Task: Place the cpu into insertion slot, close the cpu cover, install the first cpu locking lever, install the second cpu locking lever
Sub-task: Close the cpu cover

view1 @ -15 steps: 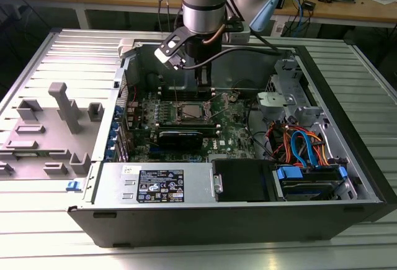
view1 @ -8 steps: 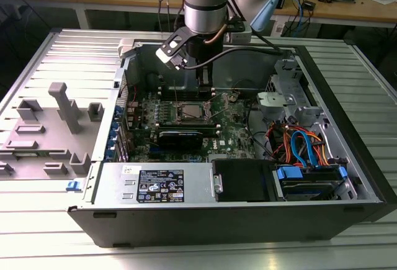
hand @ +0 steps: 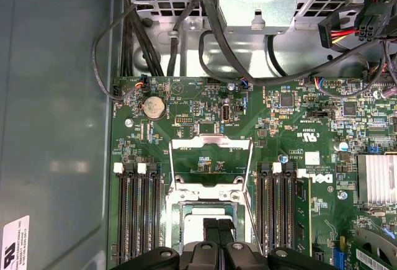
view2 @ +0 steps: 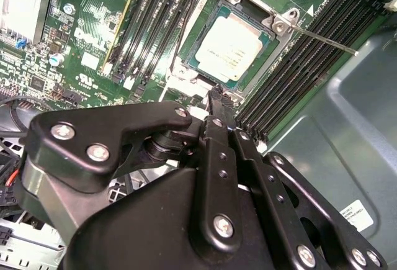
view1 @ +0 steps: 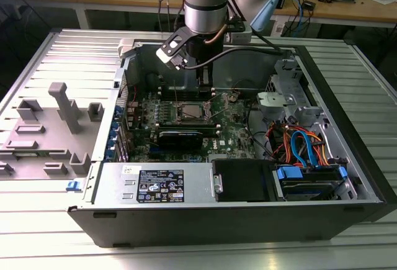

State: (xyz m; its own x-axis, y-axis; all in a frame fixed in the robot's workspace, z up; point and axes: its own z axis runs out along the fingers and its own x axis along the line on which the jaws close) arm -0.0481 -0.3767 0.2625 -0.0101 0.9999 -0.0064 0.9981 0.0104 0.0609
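Square of silver-grey metal: cpu point(view2: 227, 49)

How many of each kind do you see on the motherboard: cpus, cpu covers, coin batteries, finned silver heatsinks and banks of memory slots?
cpu: 1
cpu cover: 1
coin battery: 1
finned silver heatsink: 1
memory slot banks: 2
Total: 6

A ribbed grey metal table point(view1: 198, 259) carries everything. Directly beneath the gripper point(view1: 205, 89), an open computer case point(view1: 248, 223) lies flat on the slats. Well away from the gripper, toward the exterior view's left, a grey moulded fixture point(view1: 43, 139) with upright posts rests on the same surface.
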